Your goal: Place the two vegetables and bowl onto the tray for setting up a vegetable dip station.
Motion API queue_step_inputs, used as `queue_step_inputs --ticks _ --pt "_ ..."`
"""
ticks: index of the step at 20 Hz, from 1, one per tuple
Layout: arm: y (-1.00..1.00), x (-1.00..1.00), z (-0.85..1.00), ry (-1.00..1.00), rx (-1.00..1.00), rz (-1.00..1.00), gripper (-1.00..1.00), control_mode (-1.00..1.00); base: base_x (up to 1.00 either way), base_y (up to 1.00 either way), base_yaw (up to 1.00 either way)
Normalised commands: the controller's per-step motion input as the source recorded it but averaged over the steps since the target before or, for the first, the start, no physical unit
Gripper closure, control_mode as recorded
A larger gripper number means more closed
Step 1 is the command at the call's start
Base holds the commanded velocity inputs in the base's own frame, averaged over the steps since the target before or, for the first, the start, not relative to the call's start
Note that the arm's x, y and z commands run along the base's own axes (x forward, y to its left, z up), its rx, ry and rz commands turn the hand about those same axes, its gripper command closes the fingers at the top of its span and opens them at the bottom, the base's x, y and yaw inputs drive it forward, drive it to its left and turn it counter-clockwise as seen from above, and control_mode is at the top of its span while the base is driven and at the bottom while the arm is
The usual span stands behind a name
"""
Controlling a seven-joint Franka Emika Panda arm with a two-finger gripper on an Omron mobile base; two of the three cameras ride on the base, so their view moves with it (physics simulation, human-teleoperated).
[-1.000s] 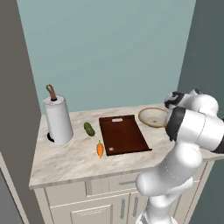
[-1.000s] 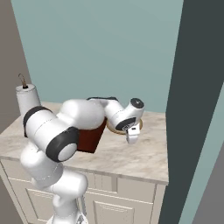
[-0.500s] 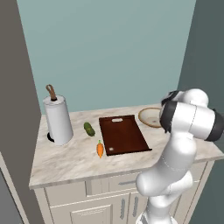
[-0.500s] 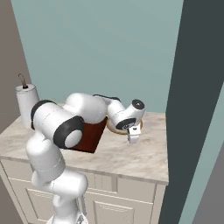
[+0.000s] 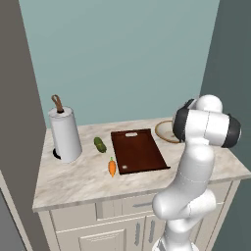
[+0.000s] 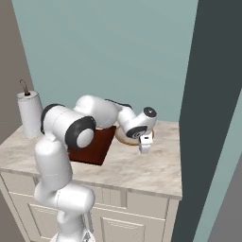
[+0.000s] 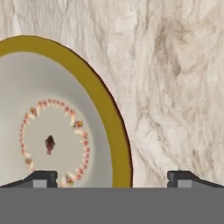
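The tan bowl [image 7: 117, 135] has a golden rim and a pale inside with a ring of small red flowers, and it lies on the marble close under my gripper [image 7: 113, 179]. The gripper is open, with one fingertip over the bowl's inside and the other over bare counter, so the rim runs between them. In the right base view the gripper [image 6: 144, 144] points down at the near edge of the bowl [image 6: 124, 138]. The bowl [image 5: 165, 131] sits right of the reddish-brown tray [image 5: 138, 149], partly behind my arm. The dark green cucumber [image 5: 100, 144] and the orange carrot [image 5: 112, 166] lie left of the tray.
A paper towel roll [image 5: 65, 135] stands upright on its holder at the counter's left end. A dark wall panel [image 6: 208, 118] closes the right side, near the bowl. The marble counter [image 5: 73, 181] ends in a front edge above the cabinet drawers.
My arm's elbow has swung over while the gripper stayed at the bowl's edge and sank slightly. The bowl, tray, carrot and cucumber have not moved.
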Motion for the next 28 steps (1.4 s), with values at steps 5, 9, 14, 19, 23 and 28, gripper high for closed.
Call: queue_step_inputs --ticks 5,9,14,19,23,28 --pt "-0.04 0.23 -0.20 0.05 0.01 0.00 -1.00 -1.00 0.00 0.00 0.00" --pt "-0.03 0.24 -0.18 0.02 0.02 0.00 -1.00 -1.00 0.00 0.00 0.00" --pt "-0.03 0.21 -0.15 0.00 0.03 0.00 -1.00 -1.00 0.00 0.00 0.00" --pt "-0.03 0.13 -0.16 0.00 0.05 0.00 -1.00 -1.00 0.00 0.00 0.00" --pt "-0.02 0.07 -0.15 0.01 0.06 0.00 1.00 -1.00 0.00 0.00 0.00" --pt "-0.01 0.06 -0.09 0.02 0.06 0.00 1.00 -1.00 0.00 0.00 0.00"
